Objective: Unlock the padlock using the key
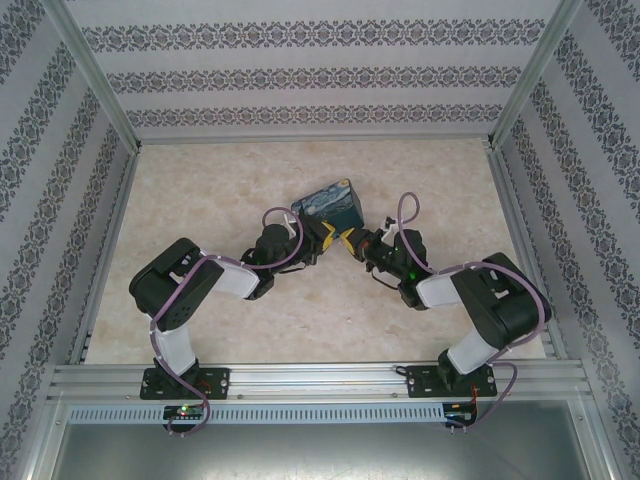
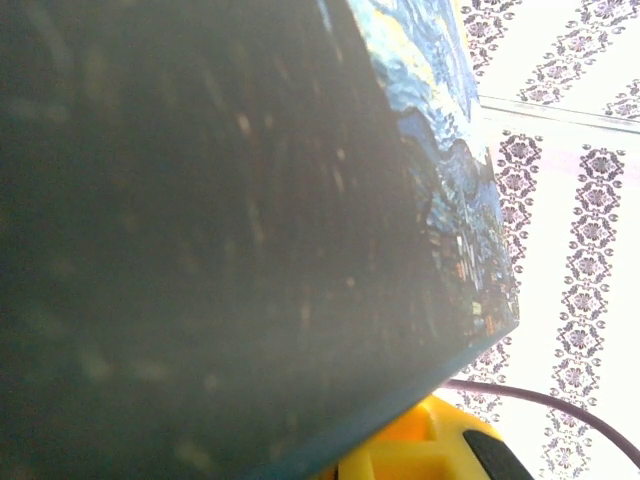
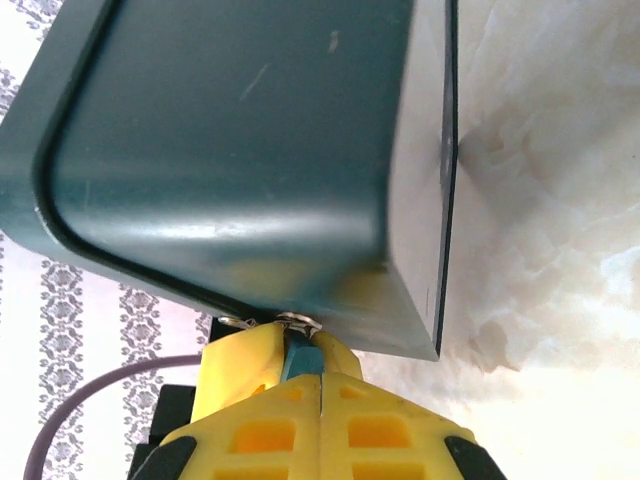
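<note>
The padlock [image 3: 302, 356] is a small blue body with a silvery loop [image 3: 300, 322] hooked at the lower edge of the starry-print box [image 1: 333, 203]. My left gripper [image 1: 326, 238] reaches in from the left; its yellow fingers [image 3: 235, 362] flank the padlock's body and are shut on it. From the right, my right gripper [image 3: 320, 380] has its fingers pressed together, tips right against the padlock's underside. The key is hidden. Where the two grippers meet [image 1: 340, 241], the padlock is too small to make out in the top view.
The box [image 3: 230, 130] stands tilted just beyond both grippers, its dark side [image 2: 200, 200] close against the left wrist camera. Purple cables [image 1: 405, 215] loop off both arms. Patterned walls enclose the marbled table [image 1: 200, 190] on three sides.
</note>
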